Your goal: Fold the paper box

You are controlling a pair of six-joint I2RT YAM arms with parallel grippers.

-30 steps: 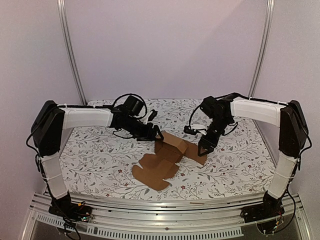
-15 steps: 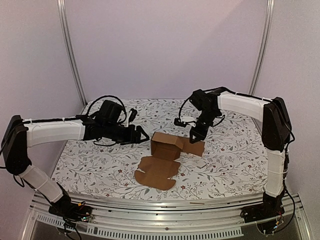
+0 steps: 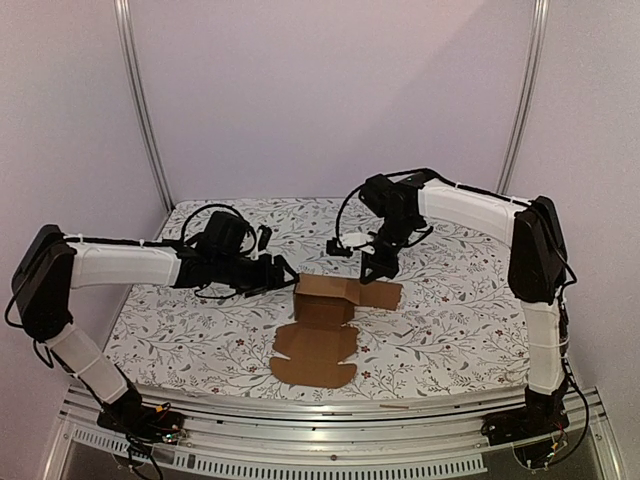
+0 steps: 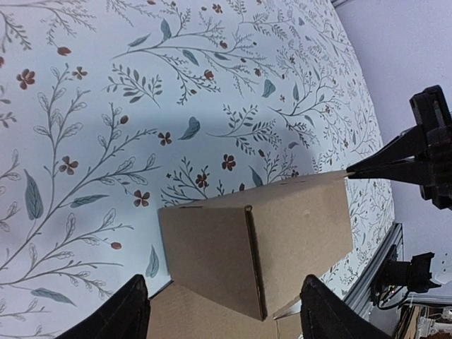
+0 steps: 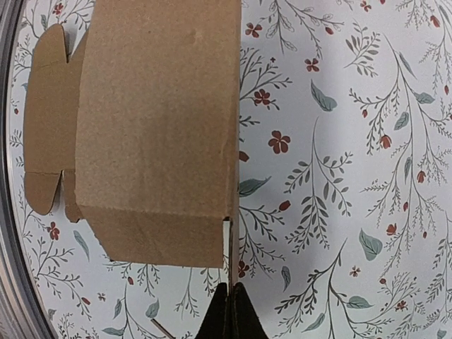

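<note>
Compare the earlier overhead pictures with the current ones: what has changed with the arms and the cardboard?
The right gripper moved left and farther back, then shut on a flap edge of the paper box, whose panels already stood as a box-like body. The left gripper drew back leftward, open, off the cardboard. The near flaps stayed flat on the table.

Soft even light, faint shadows, sharp

Centred on the table [image 3: 180, 320], the paper box [image 3: 322, 300].
</note>
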